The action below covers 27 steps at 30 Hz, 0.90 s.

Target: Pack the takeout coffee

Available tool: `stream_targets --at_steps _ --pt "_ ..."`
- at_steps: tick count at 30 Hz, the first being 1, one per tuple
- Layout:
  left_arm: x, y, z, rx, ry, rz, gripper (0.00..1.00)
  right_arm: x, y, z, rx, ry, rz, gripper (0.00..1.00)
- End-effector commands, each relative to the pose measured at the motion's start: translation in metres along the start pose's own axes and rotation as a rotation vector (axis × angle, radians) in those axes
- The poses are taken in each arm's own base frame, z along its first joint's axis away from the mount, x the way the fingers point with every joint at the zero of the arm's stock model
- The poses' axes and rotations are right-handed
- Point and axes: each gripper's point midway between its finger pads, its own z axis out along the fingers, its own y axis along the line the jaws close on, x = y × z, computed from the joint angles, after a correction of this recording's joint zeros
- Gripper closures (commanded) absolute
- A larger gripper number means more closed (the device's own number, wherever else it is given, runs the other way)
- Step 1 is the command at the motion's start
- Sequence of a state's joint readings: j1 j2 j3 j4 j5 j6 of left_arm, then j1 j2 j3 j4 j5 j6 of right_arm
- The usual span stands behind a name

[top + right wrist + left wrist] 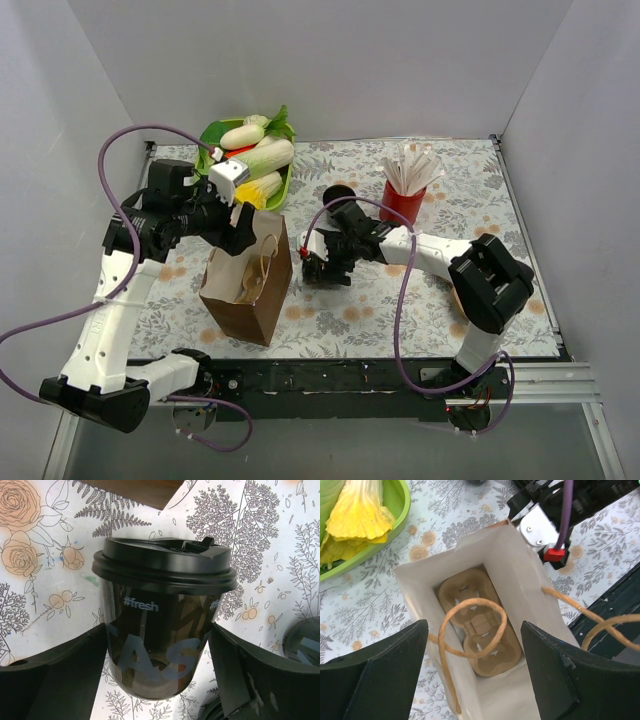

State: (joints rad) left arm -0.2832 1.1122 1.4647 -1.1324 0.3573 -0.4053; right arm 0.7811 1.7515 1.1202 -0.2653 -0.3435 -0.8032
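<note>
Between right fingers: takeout coffee, fingers at both sides, grip contact unclear. Left fingers apart above paper bag, pulp cup carrier inside; red cup at 2 o'clock.

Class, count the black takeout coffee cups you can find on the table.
2, perhaps more hidden: one lidded cup between the right hand's fingers beside the bag, another near the red cup.
</note>
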Motion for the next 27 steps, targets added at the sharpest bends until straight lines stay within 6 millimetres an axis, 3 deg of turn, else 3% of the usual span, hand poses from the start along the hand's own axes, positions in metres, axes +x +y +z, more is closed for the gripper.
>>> stream_targets --at_steps 1,5,6,8,9,10,12,13,14,15,16,18,22,27 --pt "-0.028 -0.013 -0.006 0.078 -0.091 -0.003 0.24 -0.006 -0.008 0.005 0.032 -0.043 0.037 0.18" --pt "-0.040 -0.027 -0.011 0.166 -0.137 0.082 0.24 -0.006 -0.010 -0.015 0.008 -0.069 0.104 0.28" --pt "-0.042 -0.029 -0.012 0.179 -0.157 0.140 0.24 -0.011 -0.020 -0.032 0.031 -0.097 0.119 0.29" --pt "-0.050 -0.036 -0.021 0.211 -0.211 0.220 0.24 -0.017 -0.015 -0.051 -0.021 -0.139 0.174 0.29" --pt "-0.054 -0.036 -0.022 0.217 -0.230 0.300 0.24 -0.030 -0.032 -0.075 0.005 -0.188 0.184 0.30" --pt "-0.056 -0.037 -0.024 0.229 -0.233 0.340 0.24 -0.036 -0.019 -0.088 -0.077 -0.223 0.227 0.30" --pt "-0.070 -0.041 -0.032 0.248 -0.277 0.480 0.24 -0.052 -0.029 -0.120 -0.092 -0.304 0.253 0.30" --pt "-0.074 -0.041 -0.032 0.258 -0.282 0.544 0.24 -0.077 -0.031 -0.143 -0.127 -0.391 0.229 0.31" --pt "-0.080 -0.037 -0.026 0.267 -0.281 0.573 0.24 -0.080 -0.022 -0.153 -0.172 -0.395 0.255 0.31" --pt "-0.094 -0.041 -0.032 0.280 -0.322 0.622 0.24 -0.085 -0.020 -0.162 -0.190 -0.412 0.239 0.31" --pt "-0.099 -0.041 -0.030 0.290 -0.336 0.698 0.24 -0.103 -0.021 -0.178 -0.201 -0.457 0.203 0.31" --pt "-0.109 -0.041 -0.019 0.331 -0.346 0.753 0.23 -0.110 -0.012 -0.188 -0.251 -0.466 0.233 0.31" --pt "-0.124 -0.061 -0.012 0.430 -0.416 0.920 0.21 -0.132 -0.001 -0.208 -0.327 -0.543 0.247 0.32" --pt "-0.120 -0.077 0.002 0.501 -0.435 1.084 0.20 -0.144 0.006 -0.218 -0.370 -0.590 0.267 0.33"
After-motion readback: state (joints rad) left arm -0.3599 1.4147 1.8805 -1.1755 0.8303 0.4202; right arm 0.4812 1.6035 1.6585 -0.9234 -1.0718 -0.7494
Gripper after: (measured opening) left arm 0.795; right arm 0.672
